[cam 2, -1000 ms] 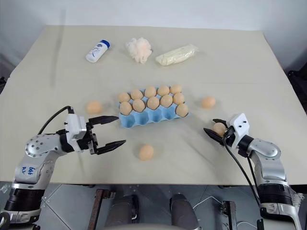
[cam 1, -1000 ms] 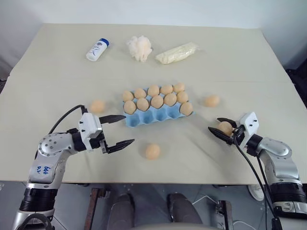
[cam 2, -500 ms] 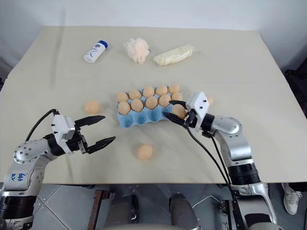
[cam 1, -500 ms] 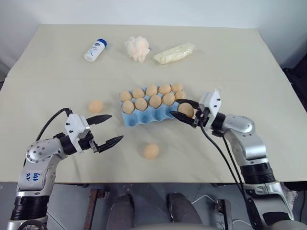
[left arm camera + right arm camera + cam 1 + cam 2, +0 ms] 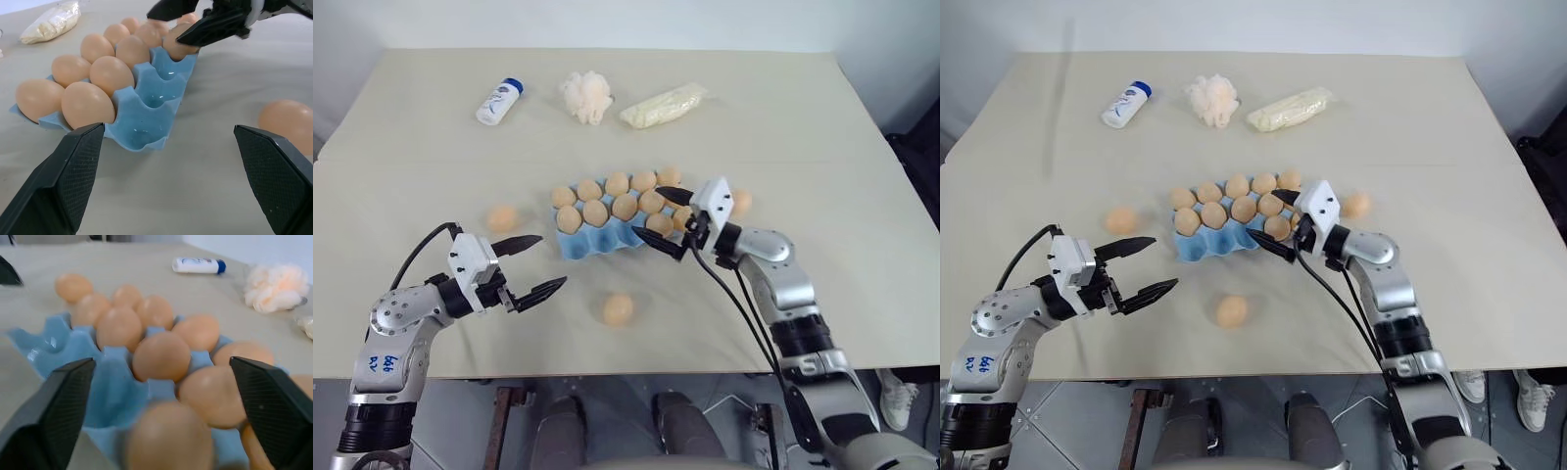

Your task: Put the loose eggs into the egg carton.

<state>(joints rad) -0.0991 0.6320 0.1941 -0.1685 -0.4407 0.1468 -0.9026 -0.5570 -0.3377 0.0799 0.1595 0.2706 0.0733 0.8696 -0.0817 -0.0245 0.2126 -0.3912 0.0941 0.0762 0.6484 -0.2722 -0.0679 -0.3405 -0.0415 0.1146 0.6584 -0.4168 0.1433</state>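
Observation:
The light blue egg carton (image 5: pixel 590 240) sits mid-table, its back two rows full of pale orange eggs. My right gripper (image 5: pixel 666 220) stands open at the carton's right end, one finger on either side of an egg (image 5: pixel 658 224) that rests in a front-row cup; that egg (image 5: pixel 168 435) lies close between the open fingers in the right wrist view. Three loose eggs lie on the table: one left of the carton (image 5: pixel 502 217), one in front of it (image 5: pixel 618 309), and one to the right (image 5: pixel 739 203), behind my right wrist. My left gripper (image 5: pixel 533 265) hangs open and empty, front-left of the carton.
Along the table's far side lie a white bottle with a blue cap (image 5: pixel 498 101), a fluffy cream puff (image 5: pixel 584 95) and a long pale yellow packet (image 5: pixel 664 104). The carton's front row has several empty cups (image 5: pixel 146 125).
My right gripper carried an egg from the table's right side to the carton's right end and has now opened; the egg sits in a front cup. My left gripper stayed open, hardly moving.

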